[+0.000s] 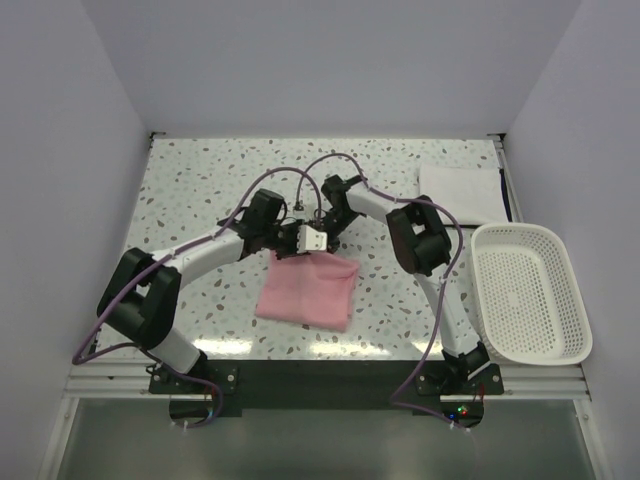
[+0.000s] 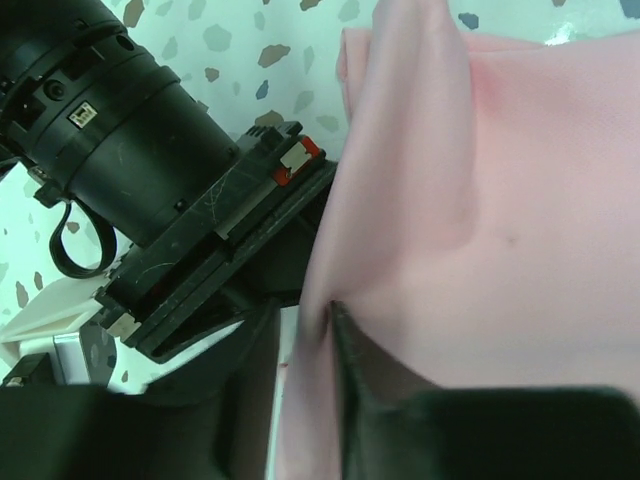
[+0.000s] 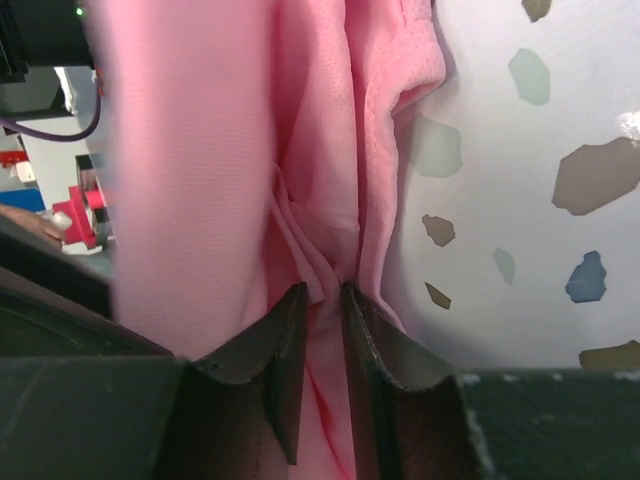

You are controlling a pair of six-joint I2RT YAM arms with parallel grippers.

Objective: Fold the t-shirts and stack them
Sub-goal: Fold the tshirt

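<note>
Two robot arms meet over a pink tee on a speckled terrazzo table (image 1: 190,190), seen from above. At far left a plain pale wall (image 1: 60,150) borders the tabletop. A broad stretch of bare surface lies between it and the left arm (image 1: 190,262), which reaches diagonally from its base at the near edge toward the centre.

The left gripper (image 1: 291,240) sits at the far edge of the pink t-shirt (image 1: 308,290). Its wrist camera shows the dark fingers (image 2: 350,375) drawn together on a raised fold of the pink cloth, with the other arm's black housing close beside.

The shirt lies folded into a rough rectangle at mid-table. Its far edge is gathered up at the two grippers and its near edge lies flat, short of the metal rail (image 1: 330,372) along the front. Open terrazzo surrounds it on both sides.

Just beside the left one, the right gripper (image 1: 322,237) bites the same far edge. The right wrist view shows its two fingers (image 3: 285,350) pinched tight on a bunched pleat of pink fabric, with bare terrazzo showing to the right.

The right arm (image 1: 420,240) rises from its base, arches away from the camera and bends back toward the centre. Beyond it, in the far right corner, a white t-shirt (image 1: 460,188) lies as a flat folded rectangle, well apart from the pink one. A white perforated basket (image 1: 530,295) sits at the table's right side, near the right wall (image 1: 600,120).
</note>
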